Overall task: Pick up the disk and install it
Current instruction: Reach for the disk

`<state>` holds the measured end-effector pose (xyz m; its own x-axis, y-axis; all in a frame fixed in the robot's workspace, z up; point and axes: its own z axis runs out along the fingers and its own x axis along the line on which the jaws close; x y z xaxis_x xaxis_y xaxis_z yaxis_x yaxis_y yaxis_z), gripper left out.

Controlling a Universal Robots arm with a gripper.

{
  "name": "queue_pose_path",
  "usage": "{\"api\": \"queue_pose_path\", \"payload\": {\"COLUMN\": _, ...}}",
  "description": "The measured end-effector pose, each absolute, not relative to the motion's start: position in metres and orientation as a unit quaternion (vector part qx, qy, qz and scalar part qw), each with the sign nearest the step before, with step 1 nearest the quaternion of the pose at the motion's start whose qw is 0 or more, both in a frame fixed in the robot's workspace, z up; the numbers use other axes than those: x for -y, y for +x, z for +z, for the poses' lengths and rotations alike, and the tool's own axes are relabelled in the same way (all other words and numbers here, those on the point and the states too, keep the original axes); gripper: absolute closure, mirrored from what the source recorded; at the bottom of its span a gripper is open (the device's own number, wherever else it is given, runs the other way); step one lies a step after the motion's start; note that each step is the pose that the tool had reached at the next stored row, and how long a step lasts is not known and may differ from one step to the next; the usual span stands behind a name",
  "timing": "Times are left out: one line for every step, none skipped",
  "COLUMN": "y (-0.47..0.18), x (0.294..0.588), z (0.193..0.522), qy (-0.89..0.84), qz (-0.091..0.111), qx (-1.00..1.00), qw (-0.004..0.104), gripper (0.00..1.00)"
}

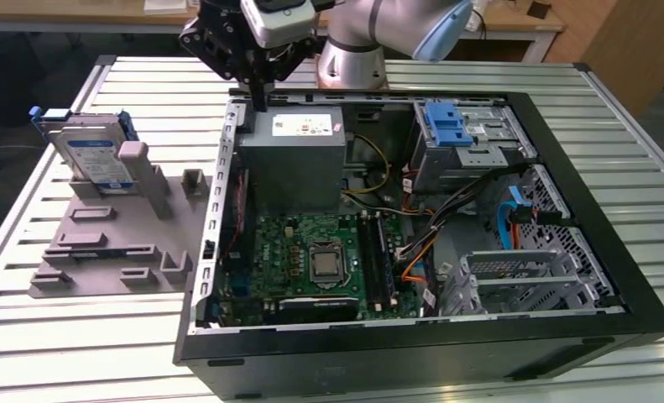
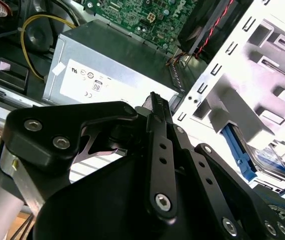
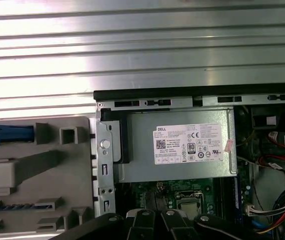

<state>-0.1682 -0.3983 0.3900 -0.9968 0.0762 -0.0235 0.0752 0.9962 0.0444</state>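
Exterior view: claw [image 1: 260, 106] pressed together, empty, over case edge [image 1: 237, 126]; disk [image 1: 94, 155] propped in grey stand [image 1: 107, 243], well apart. Risk: unspread claw topples disk.

The open computer case [image 1: 421, 351] lies on the slatted table [image 1: 74, 361], toward the exterior view's right, with a parts stand [image 1: 107, 252] just beside it on the left. The disk [image 1: 94, 155] stands upright at the stand's far end. Inside the case, the power supply [image 1: 298, 147] sits behind the motherboard [image 1: 309, 252]. The gripper [image 1: 260, 102] hangs above the case's far left corner.
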Motion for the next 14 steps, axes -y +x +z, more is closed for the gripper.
{"api": "queue_pose_path", "payload": {"y": -0.169, "x": 0.398, "z": 0.39, "qy": 0.038, "qz": 0.022, "qx": -0.999, "qw": 0.013, "gripper": 0.89}}
{"api": "queue_pose_path", "payload": {"y": -0.17, "x": 0.398, "z": 0.39, "qy": 0.038, "qz": 0.022, "qx": -0.999, "qw": 0.013, "gripper": 0.89}}
{"api": "queue_pose_path", "payload": {"y": -0.17, "x": 0.398, "z": 0.39, "qy": 0.038, "qz": 0.022, "qx": -0.999, "qw": 0.013, "gripper": 0.89}}
{"api": "queue_pose_path", "payload": {"y": -0.171, "x": 0.398, "z": 0.39, "qy": 0.038, "qz": 0.022, "qx": -0.999, "qw": 0.013, "gripper": 0.89}}
{"api": "queue_pose_path", "payload": {"y": -0.172, "x": 0.398, "z": 0.39, "qy": 0.038, "qz": 0.022, "qx": -0.999, "qw": 0.013, "gripper": 0.89}}
{"api": "queue_pose_path", "payload": {"y": -0.173, "x": 0.398, "z": 0.39, "qy": 0.038, "qz": 0.022, "qx": -0.999, "qw": 0.013, "gripper": 0.89}}
{"api": "queue_pose_path", "payload": {"y": -0.173, "x": 0.398, "z": 0.39, "qy": 0.038, "qz": 0.022, "qx": -0.999, "qw": 0.013, "gripper": 0.89}}
{"api": "queue_pose_path", "payload": {"y": -0.174, "x": 0.398, "z": 0.39, "qy": 0.038, "qz": 0.022, "qx": -0.999, "qw": 0.013, "gripper": 0.89}}
{"api": "queue_pose_path", "payload": {"y": -0.175, "x": 0.398, "z": 0.39, "qy": 0.038, "qz": 0.022, "qx": -0.999, "qw": 0.013, "gripper": 0.89}}
{"api": "queue_pose_path", "payload": {"y": -0.176, "x": 0.398, "z": 0.389, "qy": 0.038, "qz": 0.022, "qx": -0.999, "qw": 0.013, "gripper": 0.89}}
{"api": "queue_pose_path", "payload": {"y": -0.177, "x": 0.398, "z": 0.389, "qy": 0.038, "qz": 0.022, "qx": -0.999, "qw": 0.013, "gripper": 0.89}}
{"api": "queue_pose_path", "payload": {"y": -0.177, "x": 0.398, "z": 0.389, "qy": 0.038, "qz": 0.022, "qx": -0.999, "qw": 0.013, "gripper": 0.89}}
{"api": "queue_pose_path", "payload": {"y": -0.178, "x": 0.398, "z": 0.389, "qy": 0.038, "qz": 0.022, "qx": -0.999, "qw": 0.013, "gripper": 0.89}}
{"api": "queue_pose_path", "payload": {"y": -0.179, "x": 0.398, "z": 0.389, "qy": 0.038, "qz": 0.022, "qx": -0.999, "qw": 0.013, "gripper": 0.89}}
